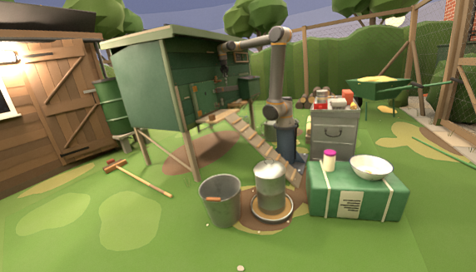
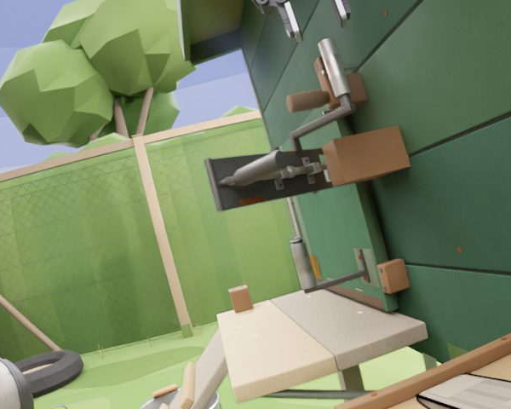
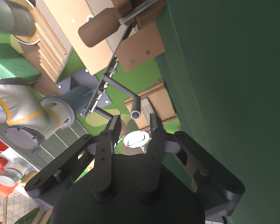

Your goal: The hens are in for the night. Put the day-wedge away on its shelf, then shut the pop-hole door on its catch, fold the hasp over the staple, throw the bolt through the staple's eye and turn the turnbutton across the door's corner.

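Observation:
My gripper [image 2: 316, 22] hangs open and empty just above the upright steel handle [image 2: 334, 66] at the top of the pop-hole door [image 2: 342, 220], close to the coop wall. The wrist camera looks down past my fingers [image 3: 134, 125] onto the top of that handle [image 3: 136, 140]. A brown wooden knob [image 2: 308, 100] sticks out beside the handle. Below it a dark hasp plate [image 2: 264, 180] with a grey bolt [image 2: 258, 168] juts out from a brown block [image 2: 365, 154]. A small brown wedge [image 2: 240, 298] sits on the landing board [image 2: 291, 339]. A lower crank handle [image 2: 302, 268] hangs by the door's bottom corner.
The green coop wall [image 2: 445, 185] stands right beside the fingers. The ramp [image 1: 260, 142] runs down from the landing toward my arm's base [image 1: 287, 140]. A metal bucket [image 1: 220, 205], a feeder [image 1: 270, 190], a green crate [image 1: 355, 192] and a grey cabinet [image 1: 335, 130] stand around the base.

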### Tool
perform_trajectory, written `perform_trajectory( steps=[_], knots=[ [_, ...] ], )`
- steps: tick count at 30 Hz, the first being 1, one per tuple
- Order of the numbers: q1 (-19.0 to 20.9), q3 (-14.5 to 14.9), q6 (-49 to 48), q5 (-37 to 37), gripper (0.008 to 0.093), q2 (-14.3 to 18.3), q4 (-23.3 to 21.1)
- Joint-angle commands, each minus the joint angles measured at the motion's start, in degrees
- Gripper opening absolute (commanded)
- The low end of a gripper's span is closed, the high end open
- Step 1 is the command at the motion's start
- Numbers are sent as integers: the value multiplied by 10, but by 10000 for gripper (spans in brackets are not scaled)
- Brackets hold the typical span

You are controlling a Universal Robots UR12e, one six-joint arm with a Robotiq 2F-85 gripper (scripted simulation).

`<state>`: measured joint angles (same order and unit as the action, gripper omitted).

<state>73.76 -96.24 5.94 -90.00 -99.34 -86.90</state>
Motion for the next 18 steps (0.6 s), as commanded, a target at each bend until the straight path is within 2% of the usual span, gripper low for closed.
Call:
perform_trajectory(
  steps=[1,18],
  knots=[
    [0,0,0,0,480,0,0],
    [0,-15,0,0,480,-1,-15]
  ],
)
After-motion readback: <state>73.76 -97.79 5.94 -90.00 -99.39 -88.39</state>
